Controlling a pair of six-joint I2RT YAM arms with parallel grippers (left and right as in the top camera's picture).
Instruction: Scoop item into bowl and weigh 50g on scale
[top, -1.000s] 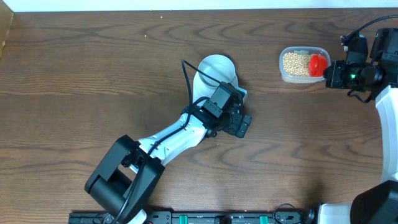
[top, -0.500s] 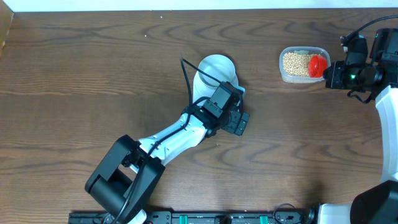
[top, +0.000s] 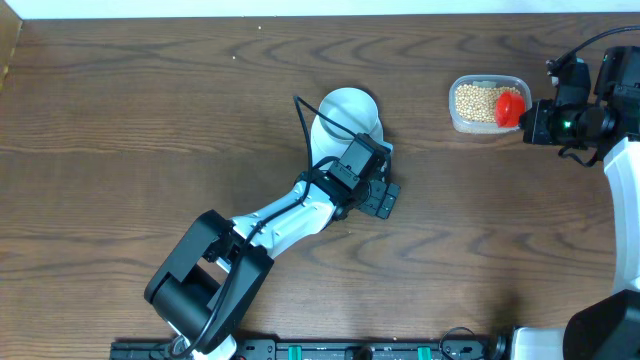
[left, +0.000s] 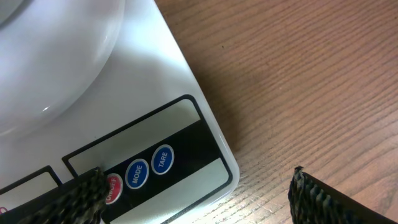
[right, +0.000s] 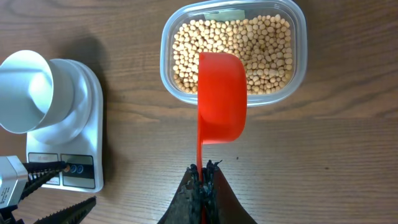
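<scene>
Beans (right: 267, 56) all in tub (right: 300, 37); bowl (right: 28, 90) on scale (left: 174, 93) empty. Right gripper (right: 202, 180) clamped on red scoop (right: 221, 93) above them, unmoved. Left gripper (left: 196, 190), spread wide, has edged toward the buttons (left: 149, 165), probably pressing the red one; contact unclear. Scooping not started.

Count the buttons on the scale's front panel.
3, in a row on the scale: red button partly behind a finger of the left tool, MODE button beside it, TARE button last. Others may be hidden.
</scene>
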